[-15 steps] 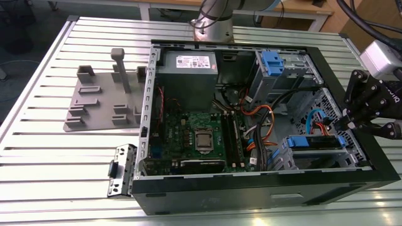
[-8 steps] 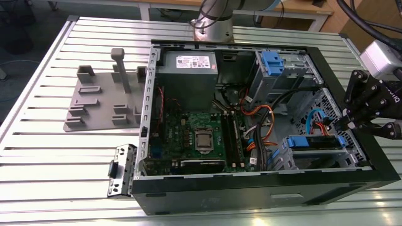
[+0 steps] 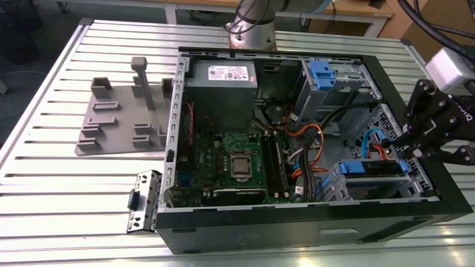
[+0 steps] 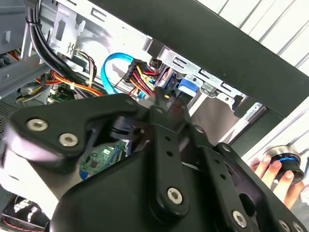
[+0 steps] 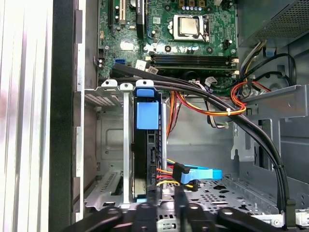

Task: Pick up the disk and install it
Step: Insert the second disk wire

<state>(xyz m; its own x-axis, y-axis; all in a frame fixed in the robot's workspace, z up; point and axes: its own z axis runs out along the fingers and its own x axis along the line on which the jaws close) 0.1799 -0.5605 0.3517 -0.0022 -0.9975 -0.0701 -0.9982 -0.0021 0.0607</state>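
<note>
We see the disk (image 5: 145, 145) seated on edge in the drive bay of the open computer case (image 3: 312, 233) on the counter (image 3: 59, 183), its blue rails showing. Our claw (image 3: 429, 146) hovers just above it, holding nothing, fingers parted as far as we can tell.

Blue rails are showing on the black-edged disk (image 5: 146, 145); a green motherboard (image 3: 237, 161) is lying at nine o'clock from the black gripper (image 3: 434, 146).
</note>
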